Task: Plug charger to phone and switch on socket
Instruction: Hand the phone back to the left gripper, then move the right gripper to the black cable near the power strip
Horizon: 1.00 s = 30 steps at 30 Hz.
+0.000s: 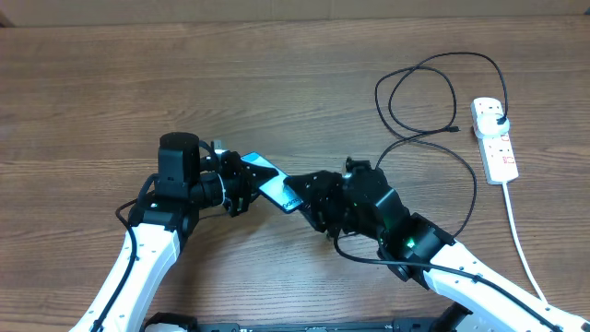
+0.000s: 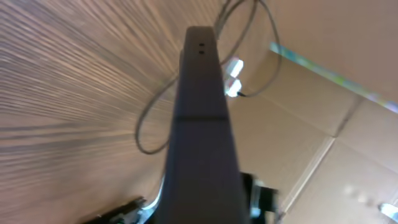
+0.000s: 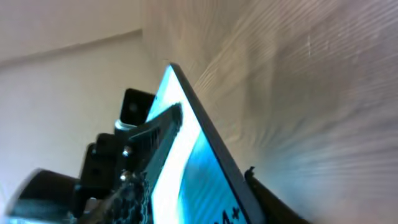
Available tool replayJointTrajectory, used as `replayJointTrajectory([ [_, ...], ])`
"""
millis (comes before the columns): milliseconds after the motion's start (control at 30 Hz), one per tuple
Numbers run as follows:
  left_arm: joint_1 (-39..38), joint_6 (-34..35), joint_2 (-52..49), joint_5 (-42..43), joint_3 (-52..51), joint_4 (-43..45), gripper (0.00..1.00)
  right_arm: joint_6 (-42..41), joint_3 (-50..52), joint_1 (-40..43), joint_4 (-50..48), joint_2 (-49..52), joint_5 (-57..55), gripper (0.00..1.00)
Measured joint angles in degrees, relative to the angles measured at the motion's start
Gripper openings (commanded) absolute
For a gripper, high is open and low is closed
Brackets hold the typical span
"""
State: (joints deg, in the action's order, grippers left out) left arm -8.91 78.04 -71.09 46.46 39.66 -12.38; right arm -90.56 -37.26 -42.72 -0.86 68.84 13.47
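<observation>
Left tool point(image 1: 240, 180) pinches the phone point(image 1: 272, 184) at its upper-left end; right tool point(image 1: 309, 199): spread cannot be told. Phone judged rigid, light, slick, breakable; best held by its edges.

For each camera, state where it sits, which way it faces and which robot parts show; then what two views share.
Overhead: above the table, looking straight down; both arms, left gripper and right gripper meeting at the phone.
Left wrist: looks along the phone's dark edge towards the charger loops; own gripper barely shows.
Right wrist: low, faces the phone's blue screen; left gripper beyond.
Shared: all three show the phone.
</observation>
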Motion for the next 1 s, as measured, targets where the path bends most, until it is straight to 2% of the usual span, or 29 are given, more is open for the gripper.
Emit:
replayJointTrajectory([
  [200, 0.0, -5.31, -1.86, -0.9, 0.0, -1.64, 0.04, 16.17, 0.0, 1.36, 4.24, 0.0, -7.58, 0.61],
  [367, 0.0, -7.74, -5.57, -0.66, 0.0, -1.64, 0.04, 24.3, 0.0, 3.96, 8.31, 0.0, -13.84, 0.65],
  [600, 0.0, -9.22, -10.62, 0.94, 0.0, 0.02, 0.04, 27.87, -0.98, 11.5, 18.12, -0.11, -16.76, 0.66],
  [800, 0.0, -8.96, -13.33, 2.91, 0.0, 5.07, 0.04, 29.11, -5.84, 22.45, 30.23, -0.11, -17.38, 0.69],
  [1000, 0.63, -5.79, -15.32, 3.91, 0.0, 12.94, 0.04, 33.55, -12.37, 32.28, 36.59, -0.02, -16.15, 0.69],
])
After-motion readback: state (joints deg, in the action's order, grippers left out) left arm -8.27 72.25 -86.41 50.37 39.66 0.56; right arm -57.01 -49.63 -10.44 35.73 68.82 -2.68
